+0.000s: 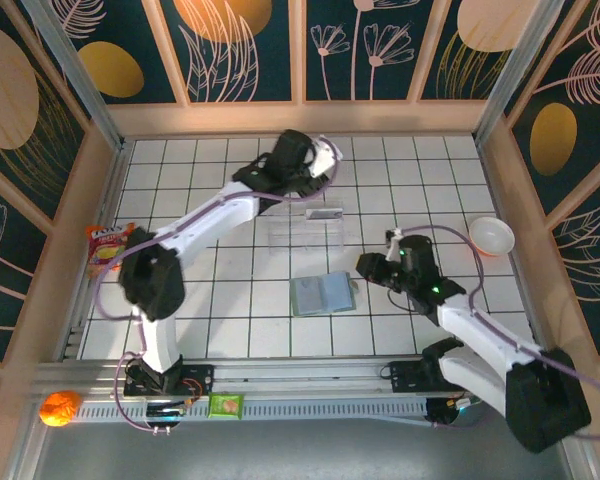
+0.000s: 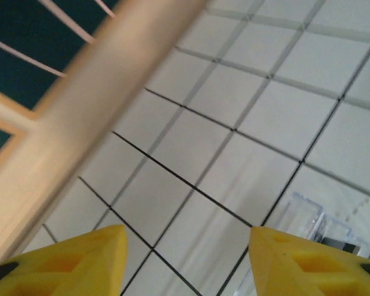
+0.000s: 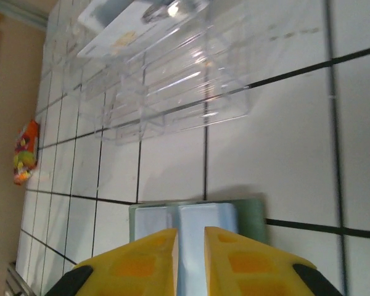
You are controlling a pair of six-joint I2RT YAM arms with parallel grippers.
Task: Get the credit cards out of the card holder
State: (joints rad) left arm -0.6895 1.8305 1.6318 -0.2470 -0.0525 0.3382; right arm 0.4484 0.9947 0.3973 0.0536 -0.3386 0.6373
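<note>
L gripper (image 2: 185,259), top centre, half open, empty; card (image 1: 325,213) lies just below. R gripper (image 3: 189,259) over holder (image 1: 323,293), nearly shut, grip unclear. Next: pinch another card's edge.

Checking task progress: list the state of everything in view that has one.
Holder: open, lying flat.
Card: out of holder, at the clear tray.
Left tool: open, empty.
Right tool: nearly closed over holder; grip unclear.
Bowl: upright, empty.
</note>
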